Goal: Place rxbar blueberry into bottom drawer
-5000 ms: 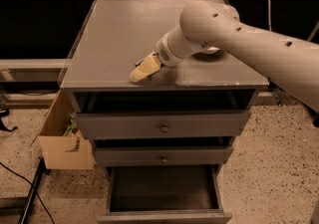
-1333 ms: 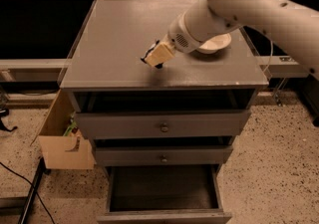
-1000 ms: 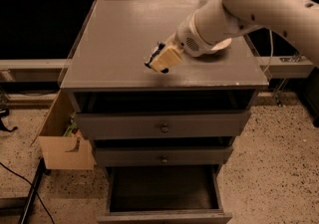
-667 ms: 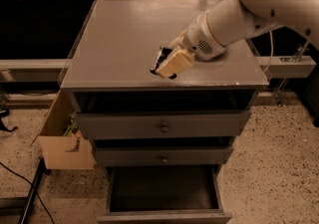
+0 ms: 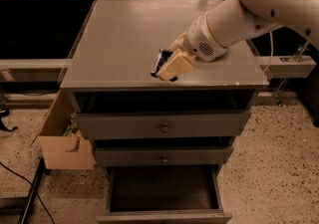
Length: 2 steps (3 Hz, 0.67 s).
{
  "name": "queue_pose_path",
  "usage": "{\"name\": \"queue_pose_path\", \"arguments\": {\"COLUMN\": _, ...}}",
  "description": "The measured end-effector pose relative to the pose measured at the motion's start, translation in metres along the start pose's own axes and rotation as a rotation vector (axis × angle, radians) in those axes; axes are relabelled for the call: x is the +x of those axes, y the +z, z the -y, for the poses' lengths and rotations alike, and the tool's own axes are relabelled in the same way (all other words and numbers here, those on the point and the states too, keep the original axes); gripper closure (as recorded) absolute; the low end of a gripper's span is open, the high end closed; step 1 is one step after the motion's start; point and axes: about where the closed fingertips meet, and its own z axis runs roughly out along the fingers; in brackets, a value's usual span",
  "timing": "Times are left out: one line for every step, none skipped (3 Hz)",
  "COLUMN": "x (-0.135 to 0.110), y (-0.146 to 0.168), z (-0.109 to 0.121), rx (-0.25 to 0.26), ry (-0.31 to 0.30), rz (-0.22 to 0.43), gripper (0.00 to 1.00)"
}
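Note:
My gripper [image 5: 168,64] hangs above the front edge of the gray cabinet top [image 5: 124,34], right of its middle. It is shut on the rxbar blueberry [image 5: 160,61], a small dark blue bar with a white end that shows between the cream fingers [image 5: 175,65]. The bottom drawer [image 5: 164,190] is pulled open below, with a dark interior and nothing showing in it. It lies straight under the gripper, two drawers down. The bowl is hidden behind my arm.
Two upper drawers with round metal knobs [image 5: 163,128] are slightly open. A cardboard box [image 5: 62,141] stands on the floor left of the cabinet. A black cable [image 5: 22,180] runs across the speckled floor. A rail [image 5: 286,63] sits to the right.
My gripper has lifted the bar off the cabinet top. The arm now covers the bowl.

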Motion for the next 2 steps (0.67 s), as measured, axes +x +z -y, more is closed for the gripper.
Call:
{"name": "queue_pose_path", "arguments": {"x": 0.003, "y": -0.006, "z": -0.011, "rx": -0.011, "ry": -0.043, "rz": -0.013, "gripper": 1.0}}
{"name": "queue_pose_path", "arguments": {"x": 0.022, "y": -0.024, "z": -0.033, "rx": -0.008, "ry": -0.08, "rz": -0.01, "gripper": 1.0}}
